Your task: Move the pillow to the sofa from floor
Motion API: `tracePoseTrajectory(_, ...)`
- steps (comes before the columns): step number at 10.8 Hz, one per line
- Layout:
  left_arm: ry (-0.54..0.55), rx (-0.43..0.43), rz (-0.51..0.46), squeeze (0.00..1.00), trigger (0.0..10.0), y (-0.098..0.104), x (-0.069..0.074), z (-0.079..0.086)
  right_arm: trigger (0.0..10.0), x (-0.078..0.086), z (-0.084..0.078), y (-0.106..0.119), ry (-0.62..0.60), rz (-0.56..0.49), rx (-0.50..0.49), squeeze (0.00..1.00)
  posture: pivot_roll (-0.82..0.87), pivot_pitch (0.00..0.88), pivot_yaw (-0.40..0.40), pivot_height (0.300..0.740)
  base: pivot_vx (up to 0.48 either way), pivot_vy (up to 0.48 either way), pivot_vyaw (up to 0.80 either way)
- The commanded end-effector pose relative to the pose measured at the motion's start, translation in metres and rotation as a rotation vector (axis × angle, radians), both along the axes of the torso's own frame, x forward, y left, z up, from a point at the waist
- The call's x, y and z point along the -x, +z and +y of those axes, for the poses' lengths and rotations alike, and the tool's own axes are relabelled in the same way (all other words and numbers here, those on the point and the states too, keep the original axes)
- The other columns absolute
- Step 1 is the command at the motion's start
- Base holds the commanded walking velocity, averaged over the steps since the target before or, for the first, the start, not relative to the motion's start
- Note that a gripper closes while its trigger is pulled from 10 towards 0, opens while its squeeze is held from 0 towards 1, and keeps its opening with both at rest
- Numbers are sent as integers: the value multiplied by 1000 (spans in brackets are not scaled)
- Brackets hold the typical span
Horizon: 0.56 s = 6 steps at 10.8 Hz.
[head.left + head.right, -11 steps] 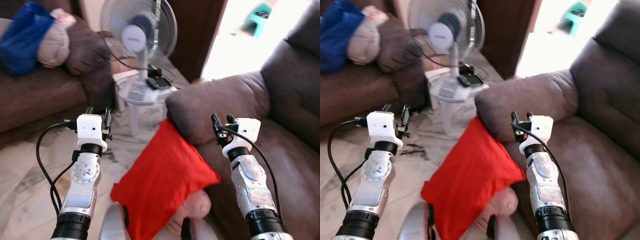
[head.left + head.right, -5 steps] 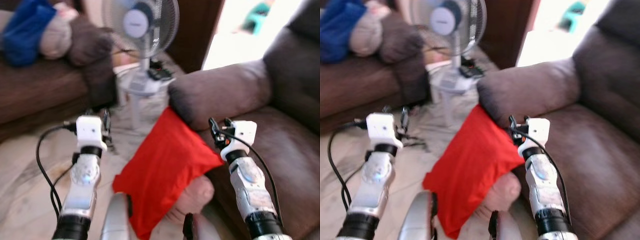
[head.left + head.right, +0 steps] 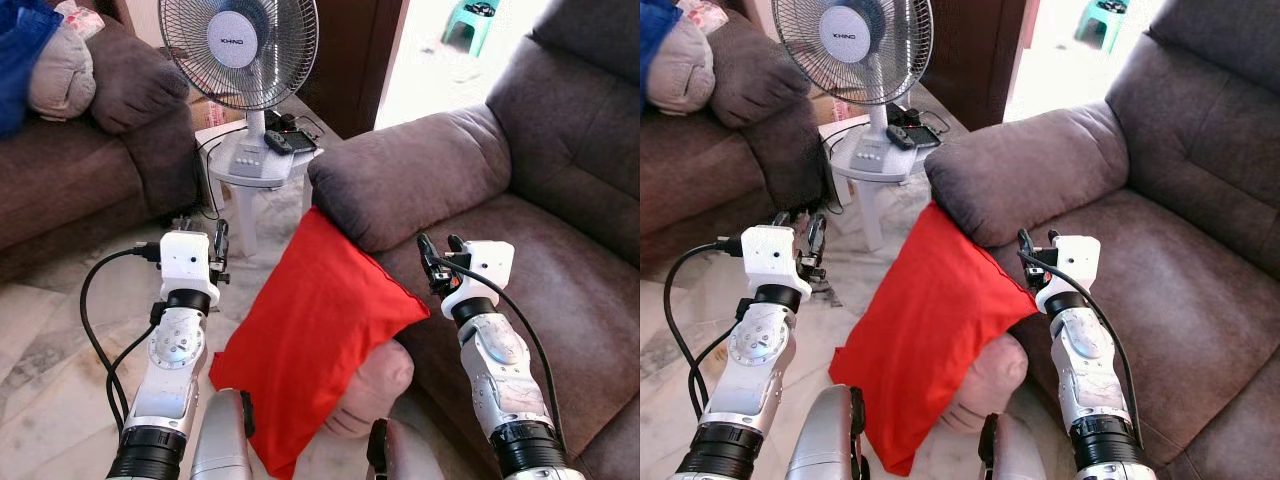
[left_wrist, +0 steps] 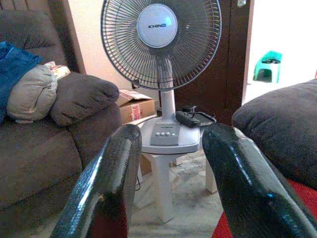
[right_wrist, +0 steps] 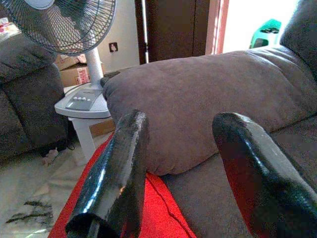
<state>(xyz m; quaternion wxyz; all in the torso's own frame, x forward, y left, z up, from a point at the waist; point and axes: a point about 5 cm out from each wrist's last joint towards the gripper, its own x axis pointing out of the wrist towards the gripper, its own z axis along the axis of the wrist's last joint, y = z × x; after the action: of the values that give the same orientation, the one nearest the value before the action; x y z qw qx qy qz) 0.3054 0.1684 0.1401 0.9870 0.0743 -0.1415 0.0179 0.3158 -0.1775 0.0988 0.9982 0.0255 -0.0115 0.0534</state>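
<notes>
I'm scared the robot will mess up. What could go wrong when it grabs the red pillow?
The red pillow leans on the sofa armrest with a pink cushion under it; both open grippers, left and right, are raised beside it, not holding it. A one-sided pinch might let it sag and slip. The fan on its white stool with loose cables stands close, so a wide left swing could knock it.
</notes>
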Motion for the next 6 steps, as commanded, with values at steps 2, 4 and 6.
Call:
tracePoseTrajectory(2,-5,5,12,0,10000,0,-2,-2,10000,-1,1,4,3,-13,-13,0,71,48,-85,593,0,0,0)
tracePoseTrajectory(4,-9,41,71,0,10000,-9,-3,-3,10000,-1,1,2,0,-3,-13,0,69,50,-84,593,0,0,0)
tracePoseTrajectory(6,-28,39,58,0,10000,-6,-2,-7,10000,0,-1,-2,-4,20,34,0,66,52,-83,593,0,0,300)
